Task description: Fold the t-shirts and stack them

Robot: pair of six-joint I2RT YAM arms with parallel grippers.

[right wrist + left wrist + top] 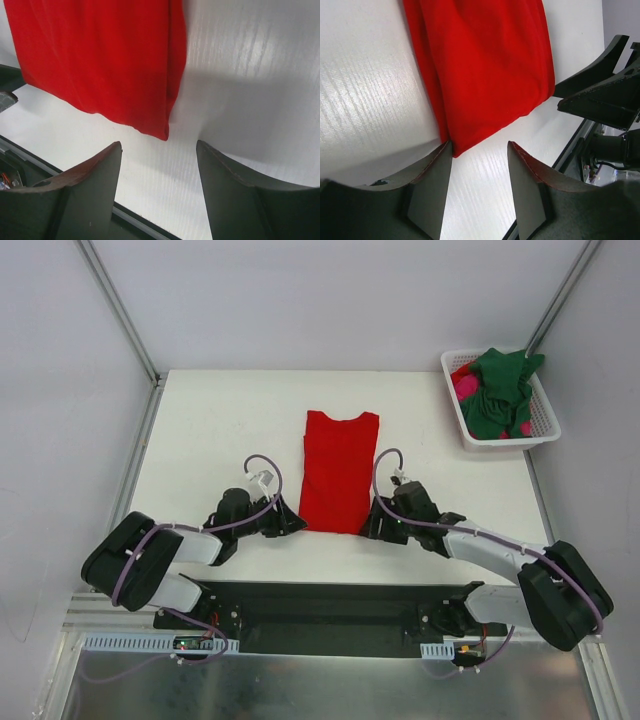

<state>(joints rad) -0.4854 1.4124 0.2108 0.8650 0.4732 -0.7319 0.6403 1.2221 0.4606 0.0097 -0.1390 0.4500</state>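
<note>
**A:** What sits closest?

**B:** The black base rail (330, 612) with both arms bolted to it. Purple cables (262, 462) loop over each wrist.

**A:** And the claws?

**B:** Both are low over the bench (210, 420), pointing inward at the near hem of the red t-shirt (340, 470). The left claw (292, 523) is partly spread and holds nothing. The shirt's near corner lies right at the tip of one of its fingers (437, 170), and I cannot tell whether they touch. The right claw (370, 525) is spread wider, with bare bench between its dark, wedge-shaped fingers (87, 180). The shirt's other corner lies just ahead of that gap, apart from it.

**A:** The shirt itself?

**B:** It is soft, matte cloth, folded lengthwise into a narrow strip in the middle of the bench. The collar is at the far end, the edges are doubled down both sides, and there are a few shallow creases.

**A:** The surface?

**B:** White and faintly ribbed, with a soft sheen.

**A:** Farther back?

**B:** At the far right corner is a white slotted plastic basket (510, 442). In it a dark green t-shirt (500, 390) is heaped over a pink t-shirt (465, 386), both crumpled. Pale grey walls (330, 300) close in the bench, with metal frame posts (120, 310) slanting up at the far corners.

**A:** Anything unclear?

**B:** Only scraps of the pink show. The red strip's layers can't be counted.
</note>
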